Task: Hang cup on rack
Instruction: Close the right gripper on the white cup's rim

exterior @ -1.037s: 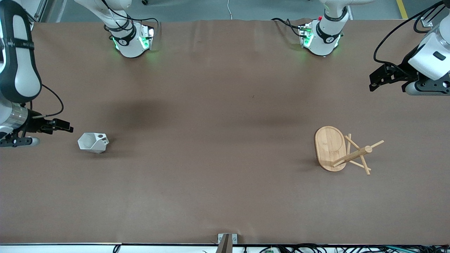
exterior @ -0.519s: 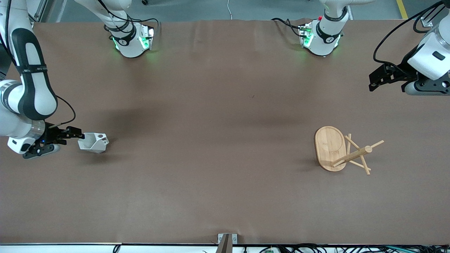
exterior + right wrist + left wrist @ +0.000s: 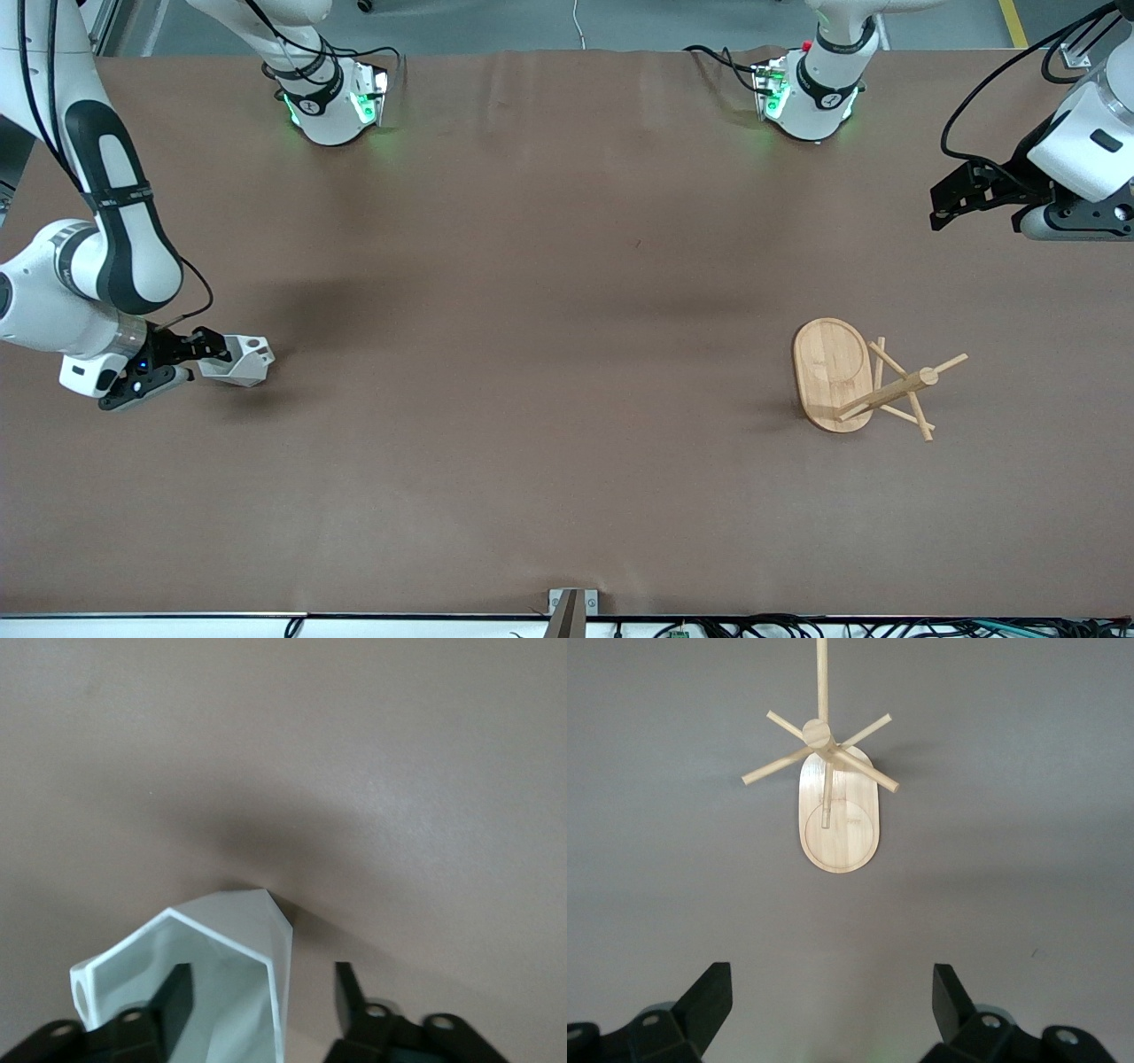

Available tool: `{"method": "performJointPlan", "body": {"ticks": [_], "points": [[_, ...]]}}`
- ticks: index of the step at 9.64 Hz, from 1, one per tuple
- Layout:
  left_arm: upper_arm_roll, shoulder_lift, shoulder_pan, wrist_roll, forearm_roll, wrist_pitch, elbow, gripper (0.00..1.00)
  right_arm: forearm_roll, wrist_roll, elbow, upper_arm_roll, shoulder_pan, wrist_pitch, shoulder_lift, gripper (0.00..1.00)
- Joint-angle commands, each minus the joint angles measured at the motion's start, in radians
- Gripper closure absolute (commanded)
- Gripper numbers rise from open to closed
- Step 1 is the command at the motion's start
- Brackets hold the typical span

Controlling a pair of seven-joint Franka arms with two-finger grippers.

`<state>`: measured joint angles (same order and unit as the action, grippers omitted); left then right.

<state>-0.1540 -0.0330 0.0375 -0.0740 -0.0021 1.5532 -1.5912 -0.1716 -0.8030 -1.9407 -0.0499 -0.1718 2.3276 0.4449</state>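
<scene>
On the brown table [image 3: 549,354], toward the right arm's end: the cup [image 3: 241,360], white and faceted, standing upright, its blocky handle with the round hole turned toward the middle of the table, its open rim facing the right gripper [image 3: 215,352]. Right gripper, low at the table and at the cup's mouth: one finger [image 3: 174,999] reaches inside the cup, the other finger [image 3: 350,992] stands outside the cup wall, so the jaws straddle one wall of the cup; a gap shows between that wall and the outer finger in the right wrist view, jaws part-way open, not clamped on the wall. Toward the left arm's end of the table, well apart from the cup: the rack [image 3: 864,379], light bamboo, upright on its oval flat base [image 3: 838,824], round central post rising from the base with thin pegs angling outward; nothing hangs on it. Left gripper [image 3: 941,206], held in the air over the table's edge at the left arm's end, waiting: its two fingers [image 3: 709,997] spread wide with nothing between them, the rack in full sight of the left wrist view.
</scene>
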Motion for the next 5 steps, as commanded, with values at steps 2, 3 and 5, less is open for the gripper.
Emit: {"method": "performJointPlan", "body": {"ticks": [2, 3, 5], "points": [[-0.002, 0.021, 0.001, 0.010, -0.004, -0.015, -0.001, 0.00, -0.008, -0.071, -0.017, -0.001, -0.005, 0.009, 0.001, 0.99], [-0.002, 0.021, -0.001, 0.010, -0.004, -0.015, -0.001, 0.00, -0.008, -0.071, -0.018, -0.001, -0.005, -0.007, 0.000, 0.99], [-0.002, 0.021, 0.001, 0.010, -0.004, -0.015, -0.001, 0.00, -0.008, -0.056, -0.011, -0.001, -0.009, -0.057, -0.015, 0.99]]}}
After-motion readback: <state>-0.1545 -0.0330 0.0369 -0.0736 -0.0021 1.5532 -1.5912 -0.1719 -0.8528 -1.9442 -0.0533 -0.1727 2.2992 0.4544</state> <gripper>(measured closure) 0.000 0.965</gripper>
